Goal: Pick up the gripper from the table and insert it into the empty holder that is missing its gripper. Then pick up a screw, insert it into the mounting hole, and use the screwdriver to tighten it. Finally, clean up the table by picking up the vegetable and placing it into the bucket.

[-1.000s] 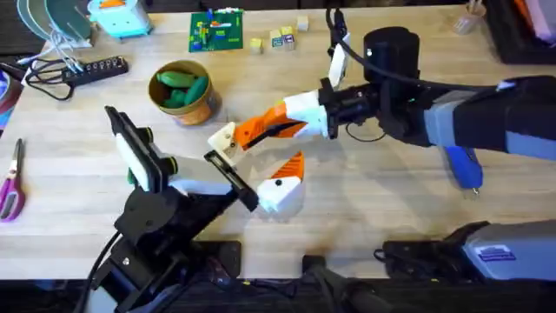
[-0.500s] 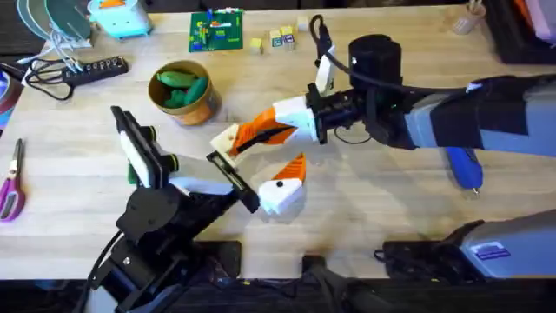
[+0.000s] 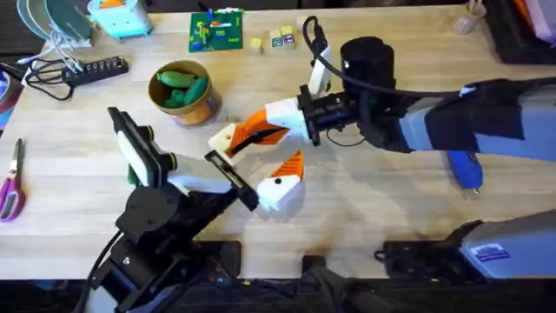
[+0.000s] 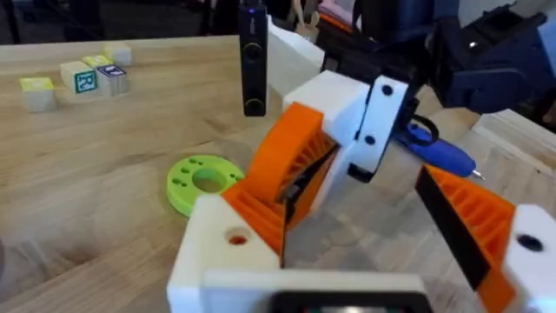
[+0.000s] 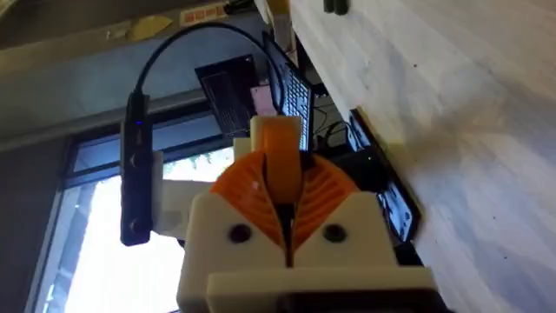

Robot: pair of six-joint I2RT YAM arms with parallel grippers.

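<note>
My left gripper (image 3: 258, 155) is open, and its bare cream-white finger is the holder (image 3: 221, 139) (image 4: 217, 261). Its other finger carries an orange pad (image 3: 293, 165). My right gripper (image 3: 252, 132) (image 5: 285, 196) reaches in from the right, shut on the orange ribbed gripper (image 5: 280, 156) (image 4: 261, 209). That piece lies against the holder's inner face, beside the mounting hole (image 4: 236, 236). The blue screwdriver (image 3: 465, 168) (image 4: 439, 155) lies on the table under the right arm. Green vegetable pieces (image 3: 181, 84) lie in the ochre bucket (image 3: 198, 111). A screw is out of view.
A green round disc (image 4: 204, 181) lies just beyond the holder. Along the far edge are a green circuit board (image 3: 217, 30), small wooden blocks (image 3: 278, 39) and a power strip (image 3: 87, 69). Scissors (image 3: 10, 183) lie at the left edge.
The right arm has shifted left and slightly toward the bases, keeping the orange piece pressed at the holder. The left arm has stayed put.
</note>
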